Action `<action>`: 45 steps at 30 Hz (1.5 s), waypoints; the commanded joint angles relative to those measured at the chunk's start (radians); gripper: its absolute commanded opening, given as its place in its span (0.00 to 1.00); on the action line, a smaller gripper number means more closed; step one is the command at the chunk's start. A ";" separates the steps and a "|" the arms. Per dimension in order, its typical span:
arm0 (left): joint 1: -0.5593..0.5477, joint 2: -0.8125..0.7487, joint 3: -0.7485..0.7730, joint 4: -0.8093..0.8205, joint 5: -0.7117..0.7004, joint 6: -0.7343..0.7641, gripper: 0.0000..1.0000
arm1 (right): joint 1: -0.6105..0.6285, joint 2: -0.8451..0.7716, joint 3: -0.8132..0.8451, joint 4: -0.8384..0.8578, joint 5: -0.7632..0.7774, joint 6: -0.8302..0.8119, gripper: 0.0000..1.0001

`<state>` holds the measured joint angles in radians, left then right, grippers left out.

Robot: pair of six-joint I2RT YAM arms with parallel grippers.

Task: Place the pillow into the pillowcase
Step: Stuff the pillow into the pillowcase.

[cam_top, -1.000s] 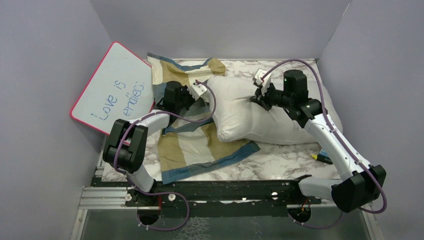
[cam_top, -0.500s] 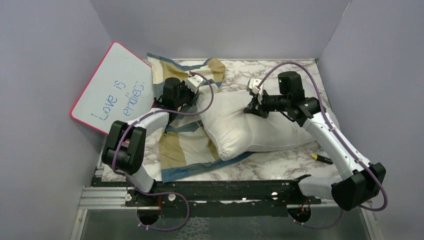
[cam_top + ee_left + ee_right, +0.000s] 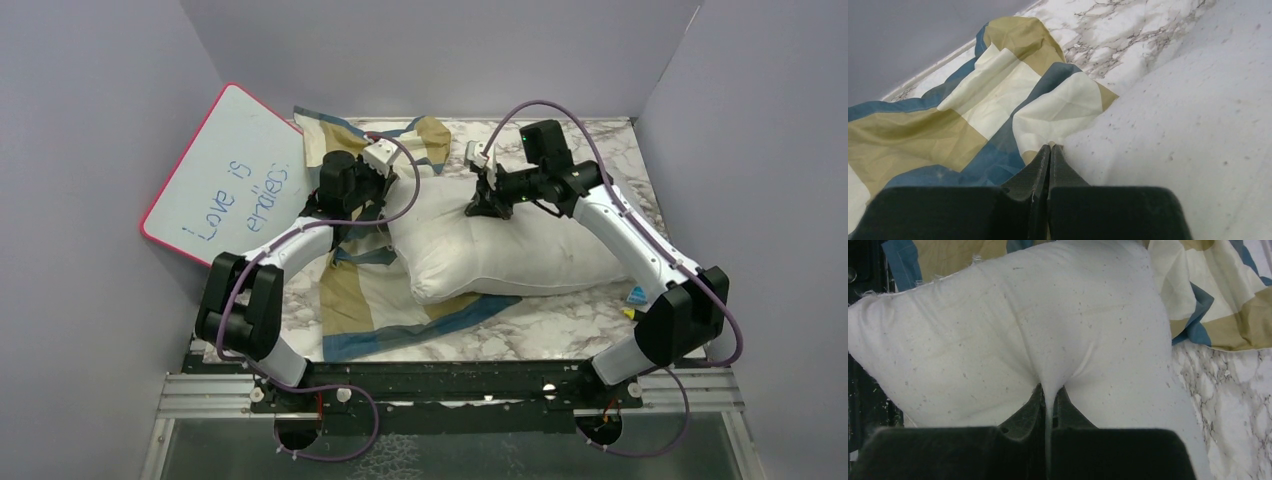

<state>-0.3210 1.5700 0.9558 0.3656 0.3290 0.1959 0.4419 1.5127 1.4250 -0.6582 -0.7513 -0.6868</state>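
The white pillow (image 3: 510, 250) lies across the marble table, its left end over the checked blue, tan and cream pillowcase (image 3: 365, 300). My right gripper (image 3: 482, 205) is shut on a pinch of the pillow's top fabric (image 3: 1048, 340) near its far edge. My left gripper (image 3: 385, 190) is shut on an edge of the pillowcase (image 3: 1048, 112) right beside the pillow's left end (image 3: 1188, 125). The pillowcase spreads out flat to the left and behind (image 3: 1218, 300). How far the pillow is inside the case is hidden.
A pink-rimmed whiteboard (image 3: 230, 175) leans against the left wall. A small yellow-and-black marker (image 3: 634, 297) lies at the right by the pillow's near corner. Grey walls close in on three sides. The black rail (image 3: 450, 375) runs along the near edge.
My right gripper has dragged the pillow leftward, over more of the pillowcase. My left gripper has shifted slightly back and up with the case edge.
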 commanded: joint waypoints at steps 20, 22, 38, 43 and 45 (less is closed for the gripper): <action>-0.003 -0.094 0.002 0.050 0.088 -0.145 0.00 | 0.130 0.057 0.010 0.254 -0.001 0.015 0.01; -0.003 -0.094 0.000 0.050 0.086 -0.151 0.00 | 0.140 0.067 0.022 0.237 0.015 0.006 0.01; -0.003 -0.097 -0.016 0.061 0.067 -0.144 0.00 | 0.201 0.055 0.089 0.052 -0.065 -0.060 0.01; -0.004 -0.111 -0.021 0.061 0.070 -0.159 0.00 | 0.201 0.059 0.017 0.272 0.169 0.053 0.01; -0.005 -0.123 -0.029 0.062 0.066 -0.170 0.00 | 0.202 0.066 0.001 0.318 0.259 0.083 0.01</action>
<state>-0.3210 1.5013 0.9489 0.3882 0.3847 0.0475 0.6361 1.5894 1.4475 -0.5594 -0.6628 -0.6823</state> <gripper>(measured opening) 0.003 0.034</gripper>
